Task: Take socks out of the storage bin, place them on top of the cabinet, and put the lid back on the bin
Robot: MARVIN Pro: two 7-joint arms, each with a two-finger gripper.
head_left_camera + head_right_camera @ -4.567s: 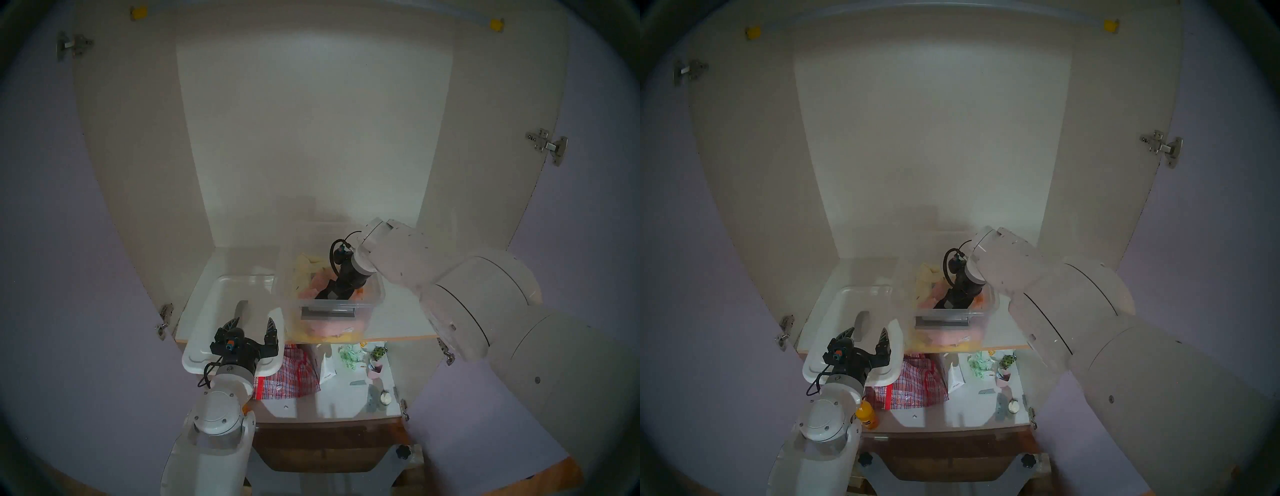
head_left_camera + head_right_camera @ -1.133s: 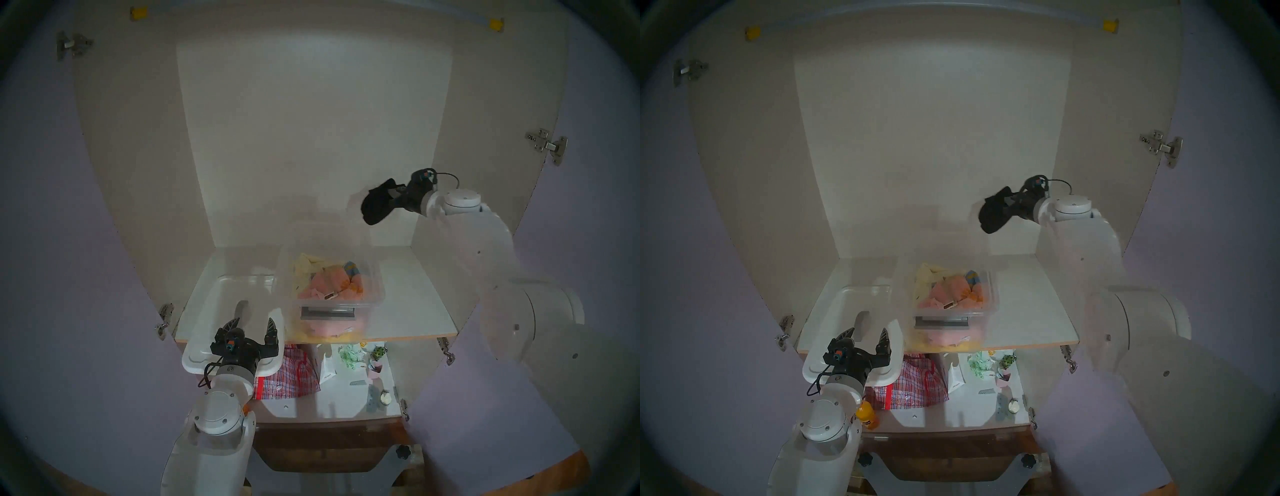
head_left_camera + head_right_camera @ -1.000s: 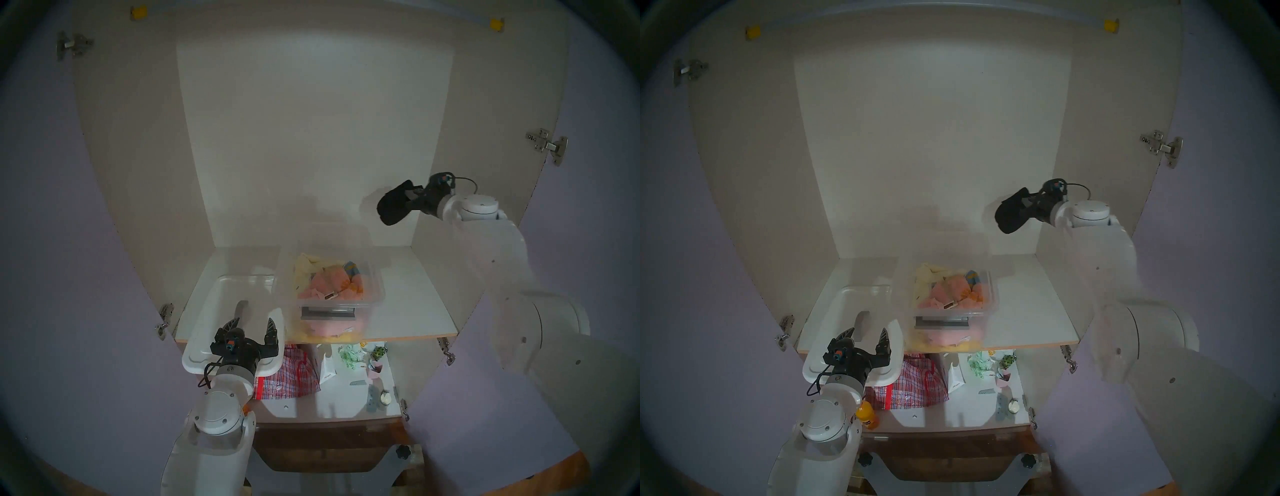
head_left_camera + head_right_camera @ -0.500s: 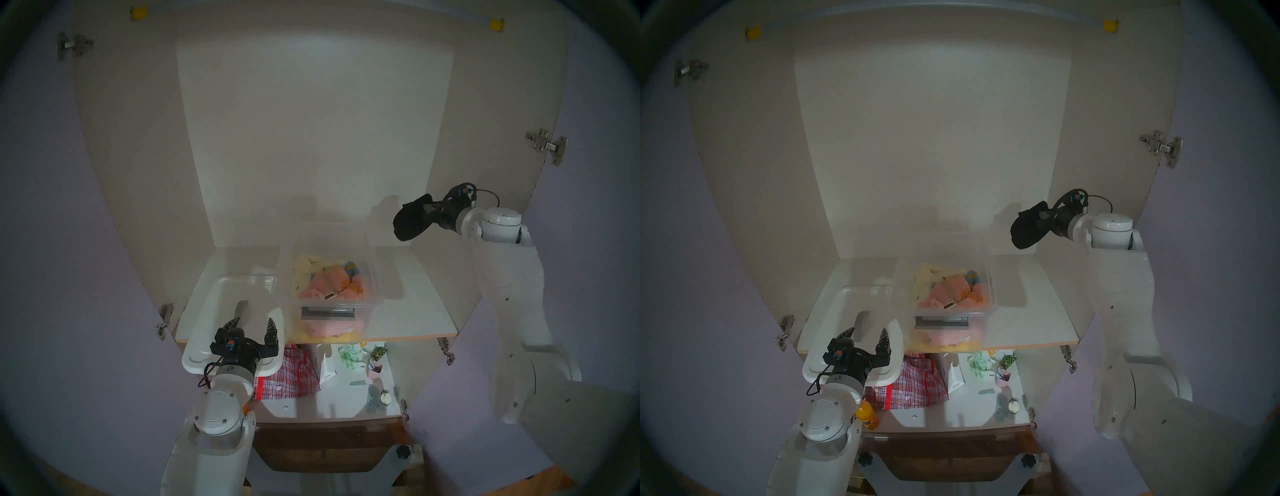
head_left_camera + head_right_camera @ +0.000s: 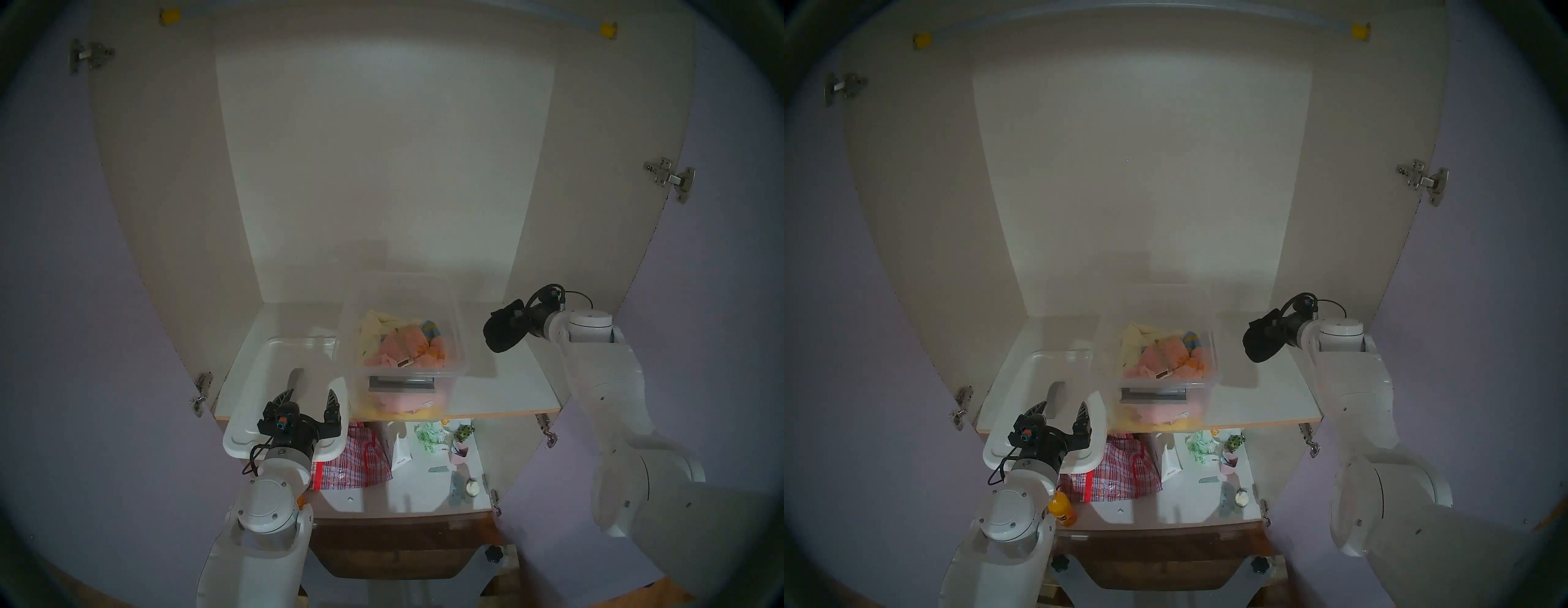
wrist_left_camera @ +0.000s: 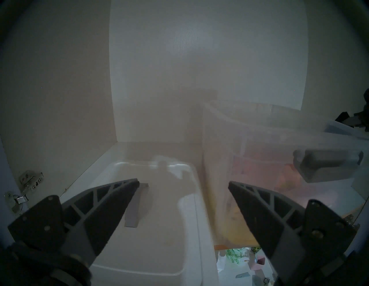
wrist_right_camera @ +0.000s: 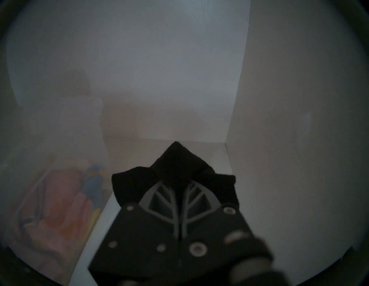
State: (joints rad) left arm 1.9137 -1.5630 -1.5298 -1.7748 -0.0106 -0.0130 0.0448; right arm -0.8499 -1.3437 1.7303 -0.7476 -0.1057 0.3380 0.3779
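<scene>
Because the socks (image 5: 502, 329) hang as a loose black bundle beyond the right tool (image 5: 515, 323), just beside the storage bin (image 5: 460, 335) and above the bare white shelf (image 5: 522, 382) of the cabinet (image 5: 382, 170), a trailing fold could catch the bin's rim or drop back inside if released too near it. The right tool's jaws are together, clamped on the socks. The left tool (image 5: 309, 397) stands wide apart and empty over the lid (image 5: 254, 382), which lies on the shelf left of the bin.

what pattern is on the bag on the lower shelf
A red, white and blue check on the bag, clearest in the head stereo right view.
</scene>
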